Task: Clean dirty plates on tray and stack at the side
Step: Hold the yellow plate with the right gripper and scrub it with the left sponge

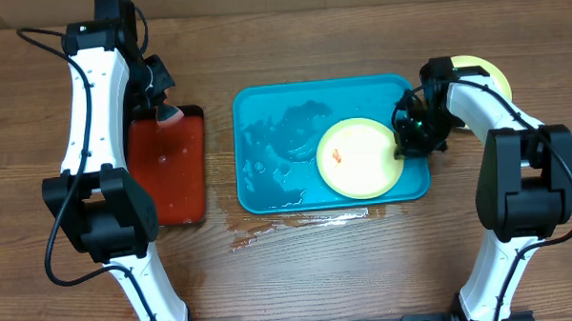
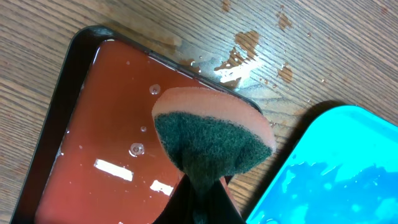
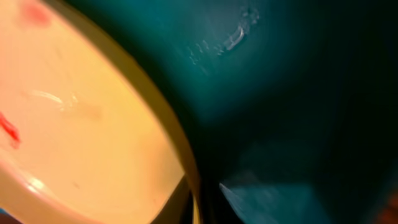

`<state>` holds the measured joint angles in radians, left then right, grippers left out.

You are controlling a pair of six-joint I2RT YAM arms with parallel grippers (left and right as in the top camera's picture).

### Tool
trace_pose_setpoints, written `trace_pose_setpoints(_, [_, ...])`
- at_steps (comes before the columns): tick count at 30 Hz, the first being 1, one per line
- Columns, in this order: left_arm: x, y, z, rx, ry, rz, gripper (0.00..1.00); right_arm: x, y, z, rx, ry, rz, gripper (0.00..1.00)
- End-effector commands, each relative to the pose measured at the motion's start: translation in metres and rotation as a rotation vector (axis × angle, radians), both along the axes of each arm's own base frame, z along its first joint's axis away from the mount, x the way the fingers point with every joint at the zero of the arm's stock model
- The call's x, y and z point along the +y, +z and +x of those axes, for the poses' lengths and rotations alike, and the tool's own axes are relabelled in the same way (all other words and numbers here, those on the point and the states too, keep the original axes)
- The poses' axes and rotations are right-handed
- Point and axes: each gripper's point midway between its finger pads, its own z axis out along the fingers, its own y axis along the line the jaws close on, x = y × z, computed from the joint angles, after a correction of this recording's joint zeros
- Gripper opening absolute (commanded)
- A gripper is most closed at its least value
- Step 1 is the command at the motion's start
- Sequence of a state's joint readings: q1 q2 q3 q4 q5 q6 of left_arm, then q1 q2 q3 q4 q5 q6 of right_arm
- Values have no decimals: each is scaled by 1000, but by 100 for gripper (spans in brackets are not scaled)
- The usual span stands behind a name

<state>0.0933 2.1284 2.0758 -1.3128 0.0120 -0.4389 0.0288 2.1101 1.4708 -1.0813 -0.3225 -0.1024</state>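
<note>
Front edge: a spill (image 1: 288, 222) glistens on the table (image 1: 271, 275), just before the tray (image 1: 265, 114).
Tray: turquoise and wet, with one plate (image 1: 357, 158) at its right end and a red smear (image 1: 336, 157) left of the plate's centre.
Right gripper (image 1: 405, 142): low at the plate's right rim. The wrist view is too close and dark to tell whether its jaws grip it.
Left gripper (image 2: 202, 180): clamped tight on a sponge (image 2: 214, 140), hanging over the far end of the water-filmed red tray (image 2: 93, 106).
Far right: a second plate (image 1: 483, 73) on the table outside the tray, half hidden behind the arm.
Risk: the wet rim may slip from a loose hold. An unsteadied plate could skate under scrubbing. The sponge may drip on its way across.
</note>
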Motion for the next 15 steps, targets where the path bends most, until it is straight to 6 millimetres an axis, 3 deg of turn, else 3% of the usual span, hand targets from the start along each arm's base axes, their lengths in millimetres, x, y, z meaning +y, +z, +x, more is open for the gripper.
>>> trace_pose_setpoints(1, [-7,7,3,-24,-11,-9,4,32,12,12,-31,-60,189,4])
trace_pose_setpoints(5, [-13,7,4,-25,-25,-9,4,40,13,33,-93,-119,197,4])
trace_pose_setpoints(9, [-24,7,4,-25,-47,-15,4,56,14,42,-148,-81,200,4])
trace_pose_setpoints(15, [-65,9,6,-37,-163,-71,4,65,3,41,-162,-69,64,4])
